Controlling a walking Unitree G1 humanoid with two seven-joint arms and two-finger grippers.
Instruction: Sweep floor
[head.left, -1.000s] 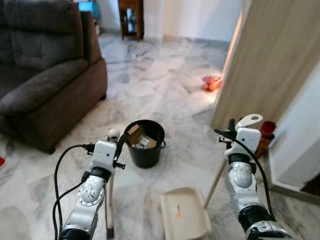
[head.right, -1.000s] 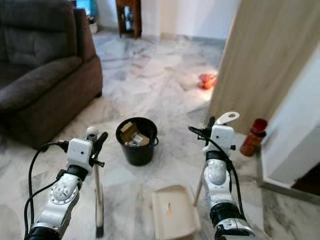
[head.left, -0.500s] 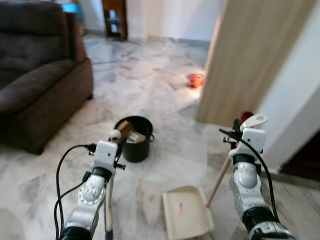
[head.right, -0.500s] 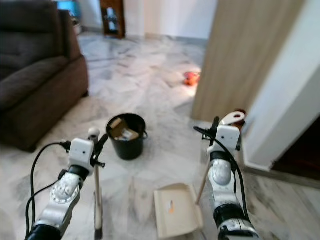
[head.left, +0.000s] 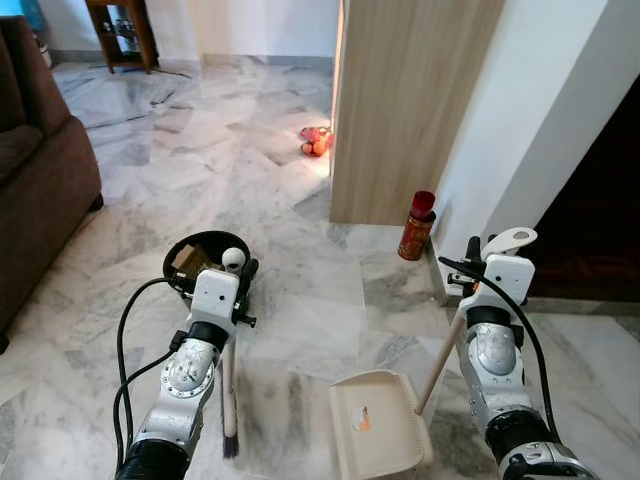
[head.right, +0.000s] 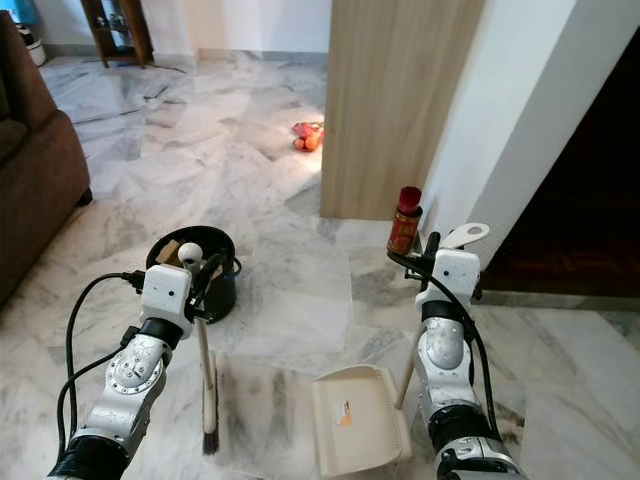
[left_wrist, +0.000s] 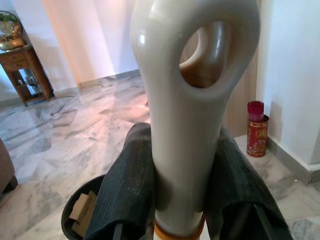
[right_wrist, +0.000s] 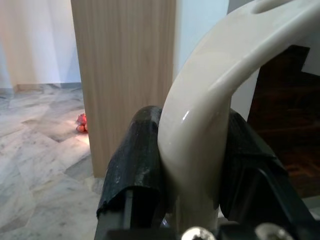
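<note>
Left gripper (left_wrist: 177, 200) has its jaws clamped on the broom (head.left: 229, 385) – a glossy cream plastic handle with an oval hang-hole at the top, squeezed between the two matte black fingers (left_wrist: 125, 190). The stick runs upright down to a dark bristle tip touching the marble floor (head.left: 300, 300), just left of the dustpan (head.left: 378, 425).

Right gripper (right_wrist: 192, 185) has its jaws closed on the dustpan's curved cream handle; a pale wooden-looking pole slants from the gripper down to the pan. The pan is cream plastic, a flat scoop with a raised rim, lying on the floor between the two arms, with a small orange mark on its base.

Floor – polished grey-white veined marble, glossy.

Black round bucket (head.left: 195, 262) stands beyond the dustpan to its left, right behind the broom's top, with cardboard scraps inside. Red cylindrical can (head.left: 416, 227) stands beyond the dustpan to its right, at the foot of a white wall beside a light wood-grain panel (head.left: 410, 100). Brown fabric sofa (head.left: 40, 200) is far left of the dustpan. Small orange-red object (head.left: 315, 142) lies on the floor well beyond it, near the panel's edge.
</note>
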